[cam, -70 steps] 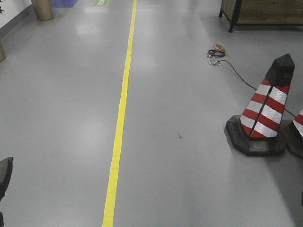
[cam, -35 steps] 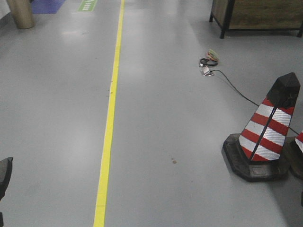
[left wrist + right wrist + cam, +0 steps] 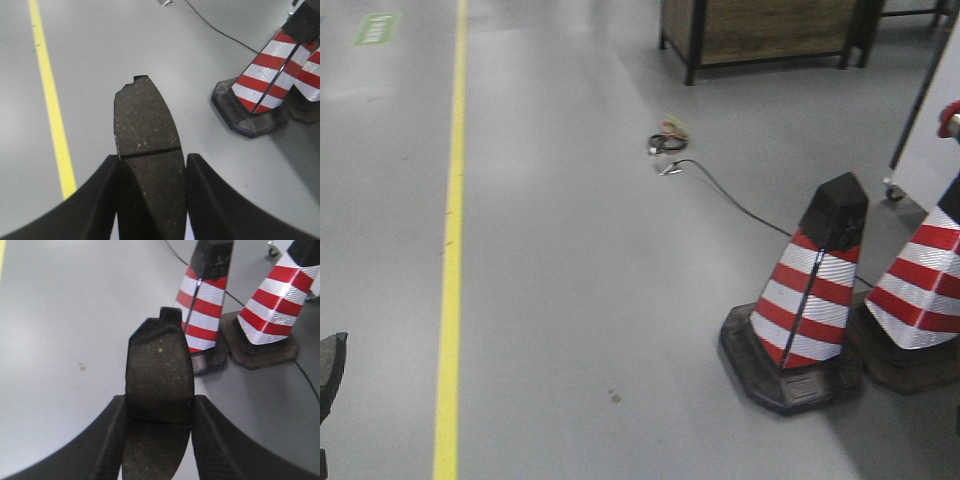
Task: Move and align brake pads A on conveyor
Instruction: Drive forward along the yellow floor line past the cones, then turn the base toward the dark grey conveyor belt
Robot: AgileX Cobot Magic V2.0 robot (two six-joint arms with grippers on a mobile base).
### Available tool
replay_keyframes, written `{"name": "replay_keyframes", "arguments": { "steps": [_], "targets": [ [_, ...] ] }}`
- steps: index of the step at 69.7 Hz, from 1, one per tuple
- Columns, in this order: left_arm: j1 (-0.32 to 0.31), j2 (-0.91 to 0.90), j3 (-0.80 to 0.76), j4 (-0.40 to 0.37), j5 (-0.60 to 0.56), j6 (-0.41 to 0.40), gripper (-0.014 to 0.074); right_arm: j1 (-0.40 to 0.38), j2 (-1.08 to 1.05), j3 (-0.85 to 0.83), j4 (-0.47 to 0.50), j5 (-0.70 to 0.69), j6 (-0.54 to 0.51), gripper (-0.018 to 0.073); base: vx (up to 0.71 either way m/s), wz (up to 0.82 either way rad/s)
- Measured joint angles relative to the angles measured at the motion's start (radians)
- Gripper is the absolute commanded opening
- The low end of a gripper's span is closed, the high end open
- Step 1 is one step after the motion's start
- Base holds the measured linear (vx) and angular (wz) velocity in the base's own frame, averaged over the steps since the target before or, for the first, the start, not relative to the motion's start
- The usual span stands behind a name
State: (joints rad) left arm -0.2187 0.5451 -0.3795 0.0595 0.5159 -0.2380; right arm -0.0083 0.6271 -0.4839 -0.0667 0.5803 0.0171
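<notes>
My left gripper (image 3: 151, 165) is shut on a brake pad A (image 3: 145, 125), a dark grey curved oblong pad with a thin groove across its middle, held above the grey floor. My right gripper (image 3: 159, 405) is shut on a second brake pad A (image 3: 159, 370), which sticks forward between the jaws. The end of the pad in my left gripper (image 3: 328, 370) shows at the left edge of the front view. The conveyor and the other pads are out of view.
Two red-and-white striped cones (image 3: 810, 300) (image 3: 920, 295) stand on black bases at the right. A black cable (image 3: 720, 195) runs across the floor to a small coil. A yellow line (image 3: 450, 250) runs along the left. A wooden cabinet (image 3: 760, 30) stands at the back.
The whole view has swung to the right: the yellow line and the cone have shifted left, and a second cone and the cabinet have come further into view.
</notes>
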Motion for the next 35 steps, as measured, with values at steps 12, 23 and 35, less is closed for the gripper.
{"name": "replay_keyframes", "arguments": {
  "steps": [12,23,35],
  "targets": [
    [0.000,0.000,0.000,0.000,0.001,0.000,0.0065,0.000,0.000,0.000,0.000,0.000,0.000,0.0150,0.38,-0.45],
    [0.000,0.000,0.000,0.000,0.001,0.000,0.0065,0.000,0.000,0.000,0.000,0.000,0.000,0.0150,0.37,-0.47],
    [0.000,0.000,0.000,0.000,0.001,0.000,0.0065,0.000,0.000,0.000,0.000,0.000,0.000,0.0150,0.36,-0.50]
  ]
}}
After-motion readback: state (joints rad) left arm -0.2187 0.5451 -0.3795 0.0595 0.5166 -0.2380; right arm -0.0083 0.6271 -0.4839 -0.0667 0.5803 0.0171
